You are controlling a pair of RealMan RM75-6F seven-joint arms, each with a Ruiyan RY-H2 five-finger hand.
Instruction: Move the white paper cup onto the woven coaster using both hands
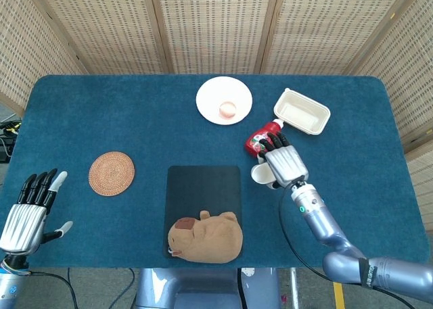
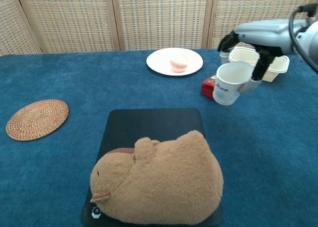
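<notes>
My right hand [image 2: 258, 38] holds white paper cup [image 2: 230, 83], tilted, above counter near ketchup bottle [image 1: 258, 140]. Left hand [image 1: 28, 211] open, waiting. Woven coaster [image 2: 37, 118] far left. Cup might slip during handover.

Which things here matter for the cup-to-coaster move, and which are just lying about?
Job:
cup, held off the table by the right hand
coaster
left hand, empty

Lying about:
plush on black mat
plate with a pink item
ketchup bottle
tray

Plush toy [image 1: 206, 236] lies on black mat [image 1: 203, 191].
</notes>
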